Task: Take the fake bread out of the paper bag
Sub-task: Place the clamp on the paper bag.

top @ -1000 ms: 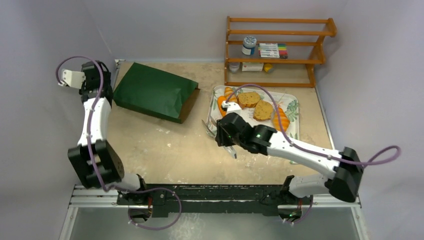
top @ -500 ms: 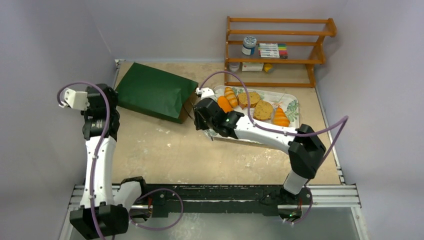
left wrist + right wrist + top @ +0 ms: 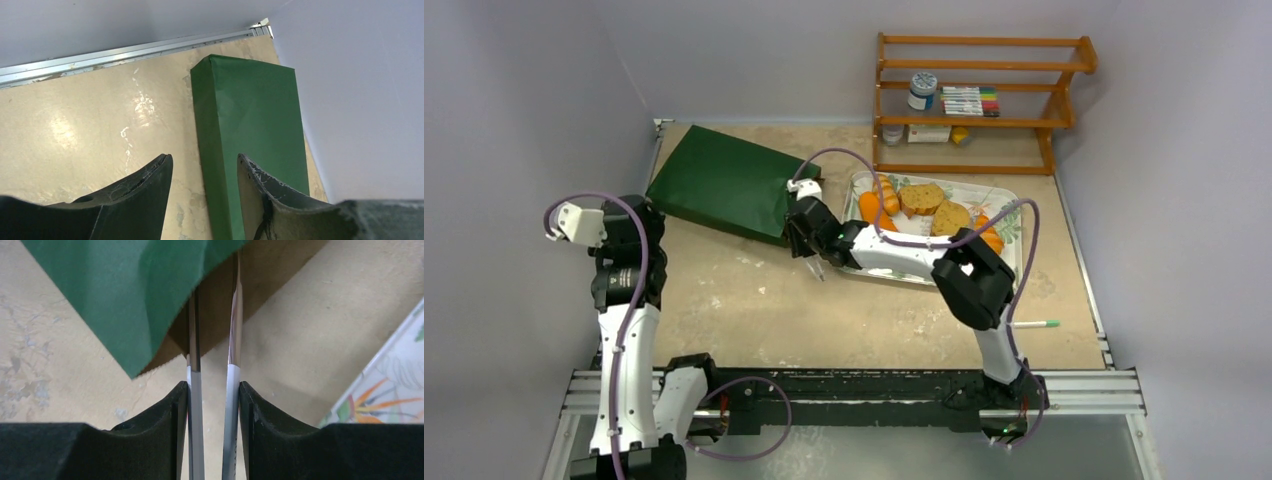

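The dark green paper bag (image 3: pixel 724 185) lies on its side at the back left, its brown mouth facing right. My right gripper (image 3: pixel 809 232) is shut on metal tongs (image 3: pixel 235 315), whose two blades reach into the bag's mouth (image 3: pixel 215 295). No bread shows inside the bag. Several fake bread pieces (image 3: pixel 921 198) lie on the leaf-patterned tray (image 3: pixel 1012 212). My left gripper (image 3: pixel 634 225) hovers open and holding nothing near the bag's closed end (image 3: pixel 250 130), its fingers (image 3: pixel 150 180) angled toward the bag from above.
A wooden shelf (image 3: pixel 979 100) with a jar, markers and small boxes stands at the back right. A green pen (image 3: pixel 1036 324) lies near the right front edge. The tray's corner (image 3: pixel 395 385) sits just right of the tongs.
My right arm swung left from the tray, bringing the tongs up to the bag's mouth. My left arm drew back from the far left corner toward the near side.
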Controlling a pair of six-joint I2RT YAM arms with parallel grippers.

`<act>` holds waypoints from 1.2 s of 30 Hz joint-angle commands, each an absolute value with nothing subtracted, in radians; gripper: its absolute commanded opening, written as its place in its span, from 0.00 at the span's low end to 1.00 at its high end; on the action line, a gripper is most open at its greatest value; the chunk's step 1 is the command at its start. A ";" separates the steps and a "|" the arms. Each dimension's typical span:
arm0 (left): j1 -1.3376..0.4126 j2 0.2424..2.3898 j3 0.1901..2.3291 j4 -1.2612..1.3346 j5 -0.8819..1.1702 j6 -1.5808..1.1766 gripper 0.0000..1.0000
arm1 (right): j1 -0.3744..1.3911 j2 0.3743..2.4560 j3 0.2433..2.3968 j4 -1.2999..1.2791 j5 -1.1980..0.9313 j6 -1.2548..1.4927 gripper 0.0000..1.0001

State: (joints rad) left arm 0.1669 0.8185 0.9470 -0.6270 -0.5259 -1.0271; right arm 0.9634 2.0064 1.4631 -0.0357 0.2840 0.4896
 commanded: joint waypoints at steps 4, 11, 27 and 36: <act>0.159 0.767 0.912 -0.637 -0.540 -0.989 0.49 | 0.960 2.097 1.567 0.136 0.329 0.475 0.43; 0.158 0.755 0.911 -0.658 -0.545 -0.967 0.49 | 0.960 2.189 1.617 0.062 0.314 0.469 0.53; 0.154 0.713 0.915 -0.603 -0.576 -0.854 0.49 | 0.971 1.783 1.432 -0.089 0.424 0.444 1.00; 0.069 0.860 0.901 -0.334 -0.566 -0.836 0.46 | 0.969 1.551 1.447 -0.240 0.801 0.449 1.00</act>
